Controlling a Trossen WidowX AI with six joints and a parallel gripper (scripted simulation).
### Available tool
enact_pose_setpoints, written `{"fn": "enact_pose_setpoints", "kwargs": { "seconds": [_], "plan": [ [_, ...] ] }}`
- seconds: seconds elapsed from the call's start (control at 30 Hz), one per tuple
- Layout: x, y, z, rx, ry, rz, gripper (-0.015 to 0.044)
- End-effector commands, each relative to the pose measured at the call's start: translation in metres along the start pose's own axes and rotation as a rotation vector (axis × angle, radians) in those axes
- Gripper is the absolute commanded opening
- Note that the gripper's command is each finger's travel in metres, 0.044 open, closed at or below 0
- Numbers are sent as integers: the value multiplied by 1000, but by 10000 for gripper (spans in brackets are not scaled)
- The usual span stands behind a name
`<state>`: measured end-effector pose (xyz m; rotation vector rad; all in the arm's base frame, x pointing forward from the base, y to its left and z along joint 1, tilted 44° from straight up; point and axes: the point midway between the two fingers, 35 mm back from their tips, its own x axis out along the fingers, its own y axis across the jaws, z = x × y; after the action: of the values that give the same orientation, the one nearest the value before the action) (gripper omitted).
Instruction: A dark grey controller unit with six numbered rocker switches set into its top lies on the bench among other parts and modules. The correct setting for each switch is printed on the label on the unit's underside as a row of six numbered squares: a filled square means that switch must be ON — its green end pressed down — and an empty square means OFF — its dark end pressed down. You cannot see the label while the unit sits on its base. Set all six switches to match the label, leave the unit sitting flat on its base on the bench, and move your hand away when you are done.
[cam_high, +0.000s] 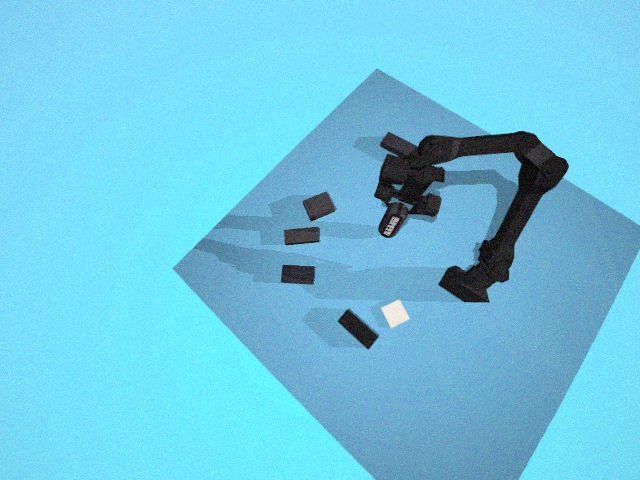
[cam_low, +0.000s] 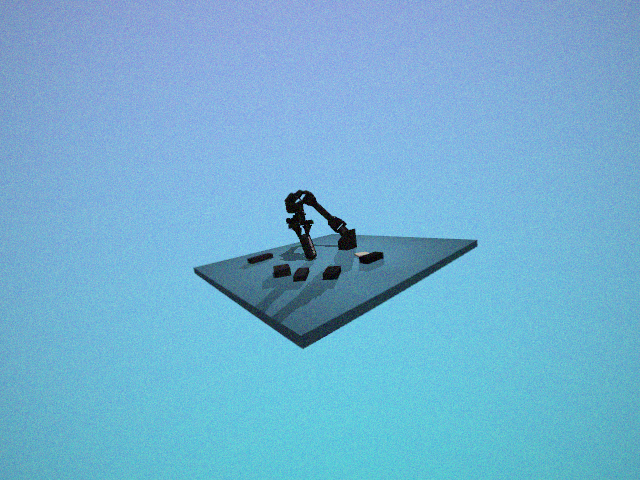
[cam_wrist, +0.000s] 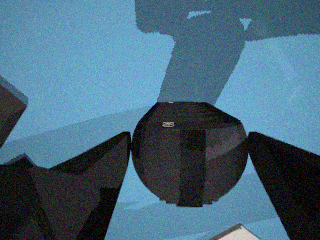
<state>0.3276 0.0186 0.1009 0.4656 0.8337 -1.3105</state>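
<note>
The dark grey controller unit (cam_high: 393, 219) (cam_low: 308, 246) (cam_wrist: 190, 150) is tipped up steeply, nearly on end, with its lower end close to the bench (cam_high: 465, 372). In the top view its white underside label (cam_high: 392, 225) faces the camera, but the squares are too small to read. My gripper (cam_high: 408, 200) (cam_low: 303, 235) (cam_wrist: 188, 138) is shut on the unit's upper end, one finger on each side. In the wrist view I see only the unit's rounded end face; the switches are hidden.
Three dark modules (cam_high: 318, 205) (cam_high: 301, 235) (cam_high: 297, 274) lie to the left. A black block (cam_high: 358, 328) and a white square part (cam_high: 395, 313) lie nearer the front. Another dark block (cam_high: 399, 144) lies behind the gripper. The arm's base (cam_high: 465, 284) stands at the right.
</note>
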Motion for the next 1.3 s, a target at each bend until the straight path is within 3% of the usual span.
{"fn": "enact_pose_setpoints", "kwargs": {
  "seconds": [0.0, 1.27],
  "plan": [
    [4, -1, 6, 3, -14, -10, 338],
    [13, -1, 34, 4, -50, -9, 338]
  ]
}}
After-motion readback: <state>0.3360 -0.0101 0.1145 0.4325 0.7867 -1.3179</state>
